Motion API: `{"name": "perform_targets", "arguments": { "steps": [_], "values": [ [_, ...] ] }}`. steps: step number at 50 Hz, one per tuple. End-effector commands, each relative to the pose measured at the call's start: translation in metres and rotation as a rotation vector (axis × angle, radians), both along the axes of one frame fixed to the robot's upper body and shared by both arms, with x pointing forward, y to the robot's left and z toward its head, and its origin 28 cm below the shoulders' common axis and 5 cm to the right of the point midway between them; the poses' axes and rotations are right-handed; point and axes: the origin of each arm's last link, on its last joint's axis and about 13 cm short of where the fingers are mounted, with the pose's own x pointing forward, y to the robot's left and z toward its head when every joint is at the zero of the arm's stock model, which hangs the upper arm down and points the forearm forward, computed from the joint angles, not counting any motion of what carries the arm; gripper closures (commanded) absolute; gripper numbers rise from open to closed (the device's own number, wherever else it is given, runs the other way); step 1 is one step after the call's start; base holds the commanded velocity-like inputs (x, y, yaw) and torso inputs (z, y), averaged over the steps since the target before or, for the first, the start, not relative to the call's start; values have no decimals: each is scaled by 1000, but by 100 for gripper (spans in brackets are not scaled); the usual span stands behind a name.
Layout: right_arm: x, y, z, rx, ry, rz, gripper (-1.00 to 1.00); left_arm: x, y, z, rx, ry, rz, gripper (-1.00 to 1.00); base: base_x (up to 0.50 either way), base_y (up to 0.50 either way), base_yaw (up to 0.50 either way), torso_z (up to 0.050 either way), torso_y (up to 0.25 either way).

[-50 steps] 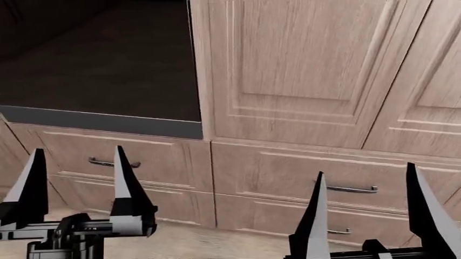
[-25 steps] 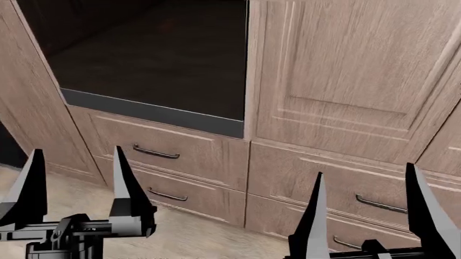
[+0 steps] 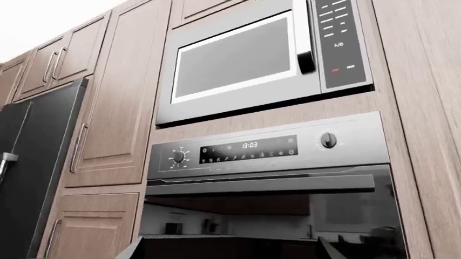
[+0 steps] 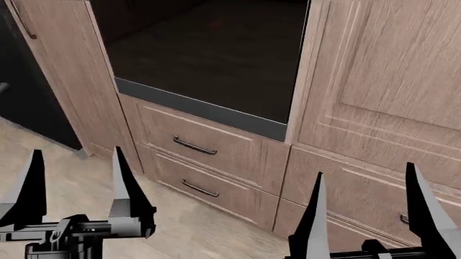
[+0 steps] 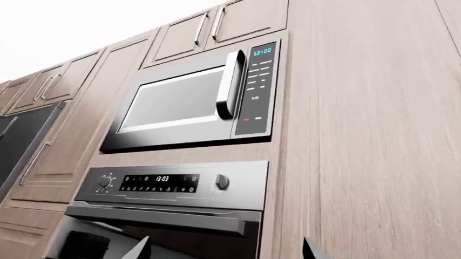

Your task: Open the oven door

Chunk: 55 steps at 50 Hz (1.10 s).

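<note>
— While both arms hang low in front of the cabinets, where is the oven door (image 4: 209,54)?

— Straight ahead and above the left gripper (image 4: 75,186), in the head view. It is a dark glossy panel with a grey lower edge, set into the wood-grain wall and shut flat. In the left wrist view the oven door (image 3: 266,221) fills the lower part, with its thick grey bar handle (image 3: 259,185) running across the top.

— What sits around the door?

— Above the handle is the control panel (image 3: 252,150) with a clock display and two knobs, and above that a microwave (image 3: 245,59). Below the door are two drawers (image 4: 205,148), one over the other, each with a small dark pull. Left of the door is a narrow wood panel, then the black fridge (image 4: 29,91). Right of the door stands a tall cabinet door (image 4: 389,70), with more drawers under it.

— Anything between the grippers and the door?

— Nothing shows there. Both grippers are well apart from the door, lower than its bottom edge, in front of the drawers and the pale floor (image 4: 86,178).

— How do the grippers stand?

— The left gripper has its fingers spread wide, holding nothing. The right gripper (image 4: 367,199) is spread wide too, and empty; it hangs below the tall cabinet door, right of the oven door.
</note>
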Motion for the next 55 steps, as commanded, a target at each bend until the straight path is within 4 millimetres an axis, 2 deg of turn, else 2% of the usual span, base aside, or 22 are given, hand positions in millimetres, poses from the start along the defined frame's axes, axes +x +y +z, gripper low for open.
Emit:
{"name": "perform_targets", "arguments": {
  "steps": [1, 44, 55],
  "values": [
    [0, 0, 0, 0, 0, 1, -100, 0, 0, 0, 0, 0, 0, -100, 0, 0, 500, 0, 0],
    [0, 0, 0, 0, -1, 5, -100, 0, 0, -1, 1, 2, 3, -100, 0, 0, 500, 0, 0],
    [-1, 1, 0, -11, 6, 13, -100, 0, 0, 0, 3, 1, 3, -100, 0, 0, 0, 0, 0]
  ]
}}
